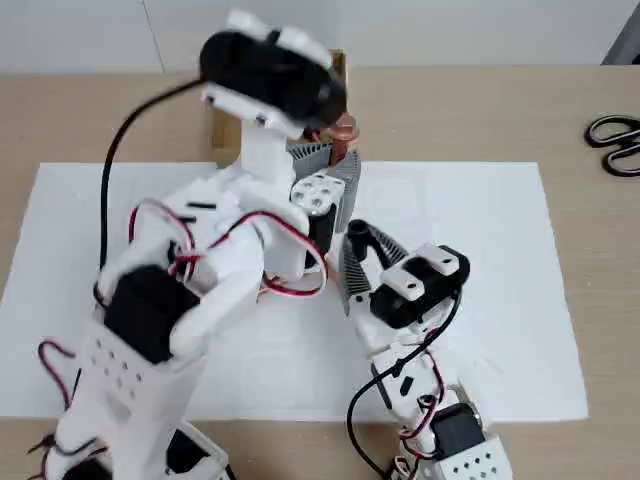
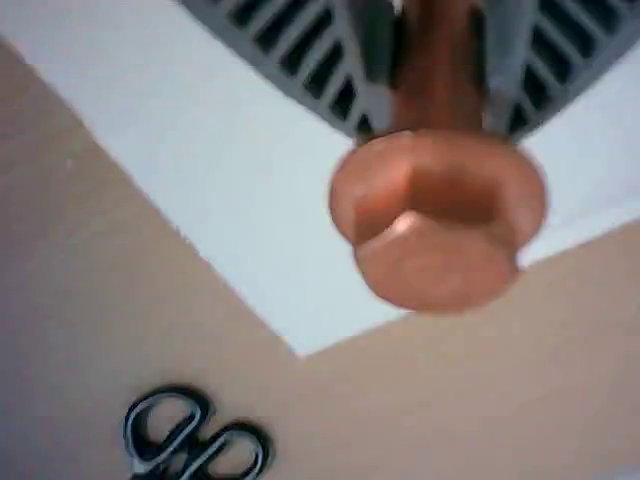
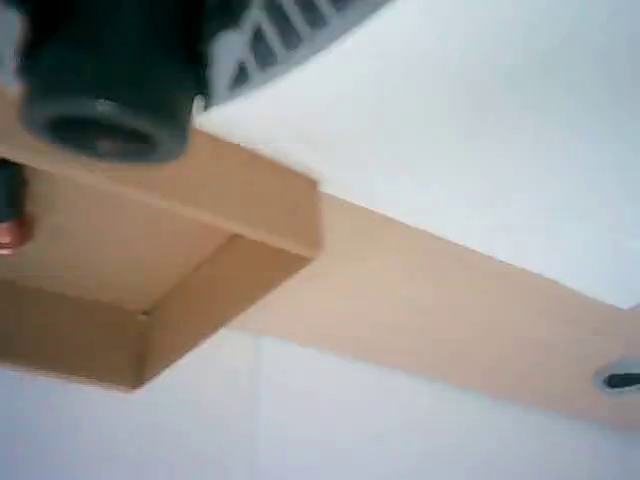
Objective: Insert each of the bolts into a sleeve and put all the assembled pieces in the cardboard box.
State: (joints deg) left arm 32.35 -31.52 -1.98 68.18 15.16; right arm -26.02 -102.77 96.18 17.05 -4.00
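My left gripper (image 1: 335, 152) is clenched on the copper-coloured bolt (image 2: 437, 220). From the wrist camera I see the shank run up between the grey fingers and the hex head stick out past them, so the bolt's long axis follows the line of the gripper, head outward. From above, it hangs at the far edge of the white paper sheet (image 1: 480, 280), right beside the cardboard box (image 3: 215, 300).

My right gripper (image 1: 352, 245) grips the black sleeve (image 3: 105, 80), held near the middle of the sheet on the near side of the bolt, with its open mouth showing as a dark ring. The two parts are near each other but apart. The bolt lies beyond the sleeve, toward the box, and the left arm is the one closer to the box.

The mating, I judge, depends on lining the shank up with that mouth. The shank's free end is hidden inside the left fingers, so I cannot tell how much thread is free to enter. The left arm's upper body covers most of the box from above, so its contents are hidden. A sliver of copper at the edge of the right wrist view is too cropped to name. Scissors (image 2: 190, 440) lie well off on the bare table (image 1: 100, 110).
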